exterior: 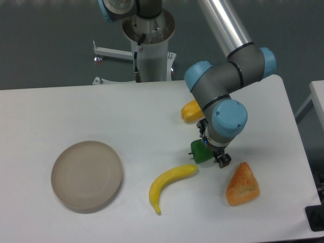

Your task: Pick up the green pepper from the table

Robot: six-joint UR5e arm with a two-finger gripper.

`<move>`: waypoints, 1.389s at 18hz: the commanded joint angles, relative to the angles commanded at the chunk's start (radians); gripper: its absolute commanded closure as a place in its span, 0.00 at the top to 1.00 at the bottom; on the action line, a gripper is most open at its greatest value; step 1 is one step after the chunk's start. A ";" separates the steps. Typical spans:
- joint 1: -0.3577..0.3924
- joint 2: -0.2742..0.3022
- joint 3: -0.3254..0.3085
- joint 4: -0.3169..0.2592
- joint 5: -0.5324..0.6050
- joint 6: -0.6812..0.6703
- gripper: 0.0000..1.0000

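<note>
The green pepper (199, 151) lies on the white table (101, 111), right of centre, just above the tip of the banana. My gripper (212, 153) is lowered over the pepper's right side, pointing down. One dark fingertip (224, 161) shows just right of the pepper, a little apart from it. The other finger shows just behind the pepper, at the wrist's upper left. The jaws look spread, with the pepper below them and still resting on the table.
A yellow banana (169, 183) lies just in front of the pepper. An orange-brown bread-like wedge (243, 185) sits to the right. A yellow-orange pepper (192, 110) lies behind, under the arm. A round beige plate (87, 175) sits at the left.
</note>
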 joint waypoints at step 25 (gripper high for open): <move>-0.011 -0.003 -0.034 0.006 0.000 0.022 0.47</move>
